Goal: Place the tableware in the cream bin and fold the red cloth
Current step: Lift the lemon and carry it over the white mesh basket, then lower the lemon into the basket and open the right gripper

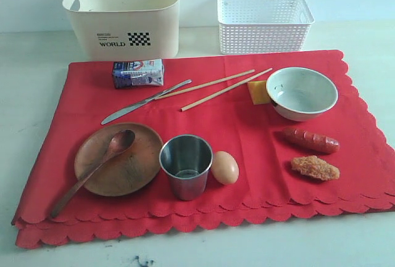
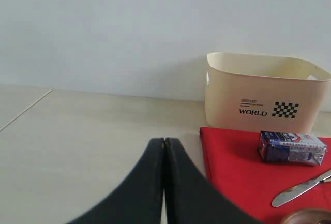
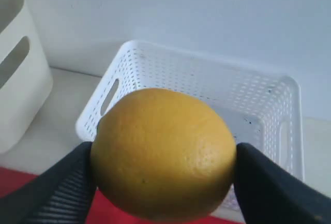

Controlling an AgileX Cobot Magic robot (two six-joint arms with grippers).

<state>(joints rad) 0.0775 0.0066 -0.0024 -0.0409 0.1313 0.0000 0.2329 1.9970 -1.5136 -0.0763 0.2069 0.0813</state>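
Above the white lattice basket [image 1: 265, 23], an orange [image 3: 163, 146] is gripped by the right pincer [image 3: 165, 180]; the left pincer [image 2: 164, 169] is closed and empty. On the spread red cloth [image 1: 247, 125], plate [image 1: 133, 168], spoon [image 1: 92, 171], knife [image 1: 142, 102], chopsticks [image 1: 216, 87], cup [image 1: 185, 165] and bowl [image 1: 302, 92] are yet to be moved into the cream bin [image 1: 123, 26]; no folding is done.

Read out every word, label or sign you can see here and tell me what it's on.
"WORLD": black print on the front wall of the cream bin, beside a checker mark.
Above it, a small line of print: too small to read.
On the milk carton, blue and white printing: too blurred to read.
No other text is visible.
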